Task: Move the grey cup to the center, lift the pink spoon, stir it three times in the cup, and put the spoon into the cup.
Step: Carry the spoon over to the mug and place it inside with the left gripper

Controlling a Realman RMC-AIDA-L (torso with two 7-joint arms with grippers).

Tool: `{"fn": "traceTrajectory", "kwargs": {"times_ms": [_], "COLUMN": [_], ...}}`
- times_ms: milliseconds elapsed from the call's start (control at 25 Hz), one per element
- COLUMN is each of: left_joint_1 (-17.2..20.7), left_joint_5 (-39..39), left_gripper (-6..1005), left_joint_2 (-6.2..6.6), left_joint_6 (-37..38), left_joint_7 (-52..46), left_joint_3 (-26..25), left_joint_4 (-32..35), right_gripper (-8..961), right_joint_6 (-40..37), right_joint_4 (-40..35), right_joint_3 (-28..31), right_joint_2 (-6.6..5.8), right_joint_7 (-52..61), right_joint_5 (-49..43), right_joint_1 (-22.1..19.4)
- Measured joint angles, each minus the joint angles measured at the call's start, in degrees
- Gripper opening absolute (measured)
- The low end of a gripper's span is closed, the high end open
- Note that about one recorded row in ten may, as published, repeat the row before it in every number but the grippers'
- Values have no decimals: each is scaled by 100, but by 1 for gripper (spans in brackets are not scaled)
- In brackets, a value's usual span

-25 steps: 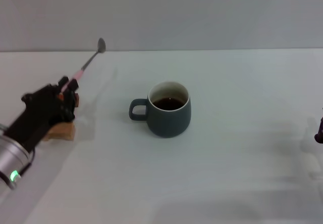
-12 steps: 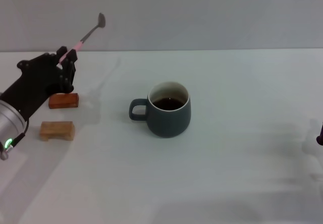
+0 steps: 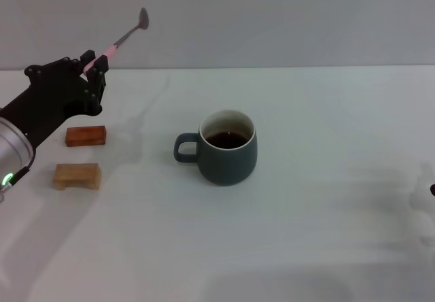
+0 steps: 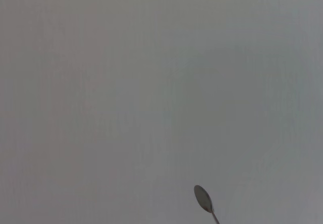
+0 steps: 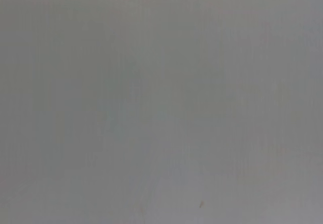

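The grey cup [image 3: 228, 150] stands upright in the middle of the table, handle pointing to the left, with dark liquid inside. My left gripper [image 3: 95, 64] hangs in the air at the far left, well left of the cup, shut on the pink spoon [image 3: 112, 46] by its handle. The spoon slants up and to the right, metal bowl at the top. That bowl alone shows in the left wrist view as the pink spoon [image 4: 203, 199] against a blank background. Only a dark sliver of my right gripper [image 3: 432, 190] shows at the right edge.
Two small wooden blocks lie on the white table below the left gripper: a reddish-brown block [image 3: 85, 136] and a tan block [image 3: 77, 175] nearer to me. A grey wall rises behind the table's far edge.
My left gripper has risen from the blocks and shifted slightly right, carrying the spoon higher. Both blocks are now uncovered. The right gripper has slid farther off the right edge.
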Motion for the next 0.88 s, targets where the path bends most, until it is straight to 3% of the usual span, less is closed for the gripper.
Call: {"fn": "traceTrajectory", "kwargs": {"times_ms": [160,600,800,880], "left_joint_1": [77,258,248,189], "left_joint_5": [-3,-5,-13,-33], "left_gripper": [139,138,138,138], "left_joint_2": [18,124,38,-67], "left_joint_6": [-664,-1631,-2372,-2734], "left_joint_7": [404,970,1432,1741], "left_joint_3": [-18,-218,-276,-286], "left_joint_4": [-541,-1642,-2137,-2326], "right_gripper": [-1,0,0,-1], "right_joint_6": [-7,-148,-316,-425], "right_joint_4": [7,7,7,5], "right_joint_3": [0,0,15,18], "right_joint_2": [0,0,0,0], "right_joint_7": [6,-3,-18,-27], "right_joint_5": [0,0,9,111], "right_joint_1": [-7,-112,-244,-319]}}
